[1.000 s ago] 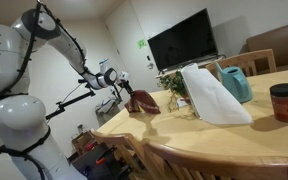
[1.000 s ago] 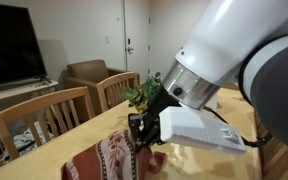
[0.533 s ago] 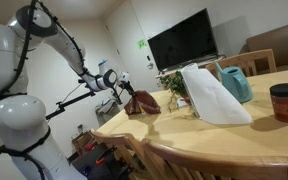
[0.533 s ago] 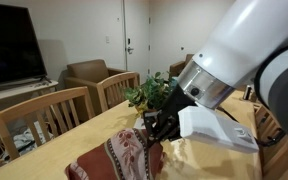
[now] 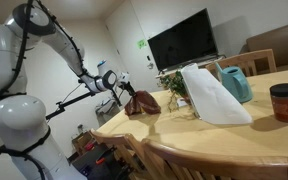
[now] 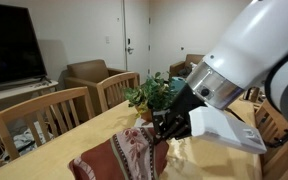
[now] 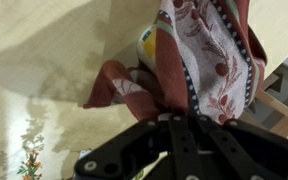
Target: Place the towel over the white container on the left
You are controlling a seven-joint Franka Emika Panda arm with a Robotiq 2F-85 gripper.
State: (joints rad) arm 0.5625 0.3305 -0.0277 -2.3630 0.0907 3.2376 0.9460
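Wrist view: the hand (image 7: 172,118) is clenching the towel (image 7: 209,60), its jaws closed tight on a bunched fold. The maroon patterned cloth is spreading away from the hand and lying on the pale wooden tabletop (image 7: 44,60), near its edge. The white container (image 7: 145,40) is showing only as a pale rounded edge beside the towel's fold; the rest is lying hidden under the cloth. In an exterior view the towel is draping down from the hand in a mound, with a green plant (image 6: 149,95) standing behind it. Further along the tabletop, well apart from the towel, a big white slanted object (image 5: 212,95), a teal jug (image 5: 234,82) and a dark red jar (image 5: 285,102) are standing. A television (image 5: 184,40) is showing against the far wall.
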